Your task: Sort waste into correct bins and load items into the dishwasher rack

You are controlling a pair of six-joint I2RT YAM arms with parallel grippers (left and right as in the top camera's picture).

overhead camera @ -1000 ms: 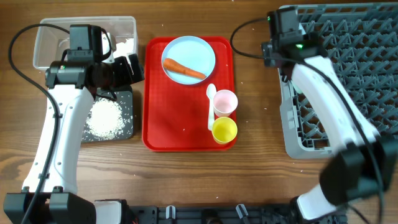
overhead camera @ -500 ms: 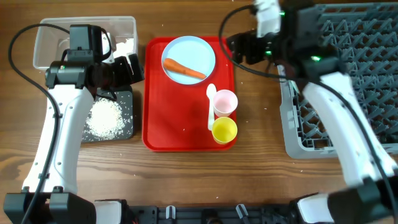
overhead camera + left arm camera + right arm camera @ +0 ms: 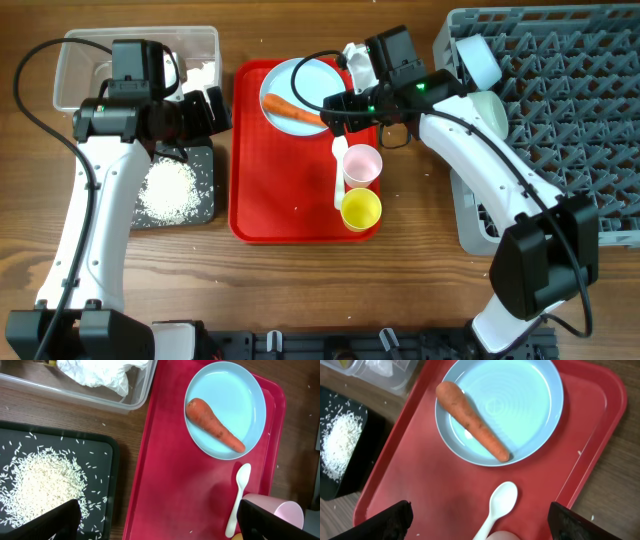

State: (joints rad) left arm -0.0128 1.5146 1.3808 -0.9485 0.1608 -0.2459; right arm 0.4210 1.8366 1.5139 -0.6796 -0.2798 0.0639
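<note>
An orange carrot (image 3: 295,111) lies on the pale blue plate (image 3: 312,80) at the back of the red tray (image 3: 290,205). The white spoon (image 3: 339,172), pink cup (image 3: 361,165) and yellow cup (image 3: 361,209) stand on the tray's right side. My right gripper (image 3: 337,108) hangs open and empty over the plate's right edge; its wrist view shows the carrot (image 3: 472,422) and spoon (image 3: 497,505) below. My left gripper (image 3: 203,110) is open and empty between the clear tub (image 3: 90,60) and the red tray. Two pale blue bowls (image 3: 480,62) sit in the grey rack (image 3: 570,130).
The black tray (image 3: 203,165) holds white rice (image 3: 165,190). A crumpled white napkin (image 3: 100,372) lies in the clear tub. The right arm's cable loops above the plate. Bare wooden table lies in front of the trays.
My right arm has swung left from the rack to over the red tray by the plate, uncovering two bowls in the rack. The left arm has not moved.
</note>
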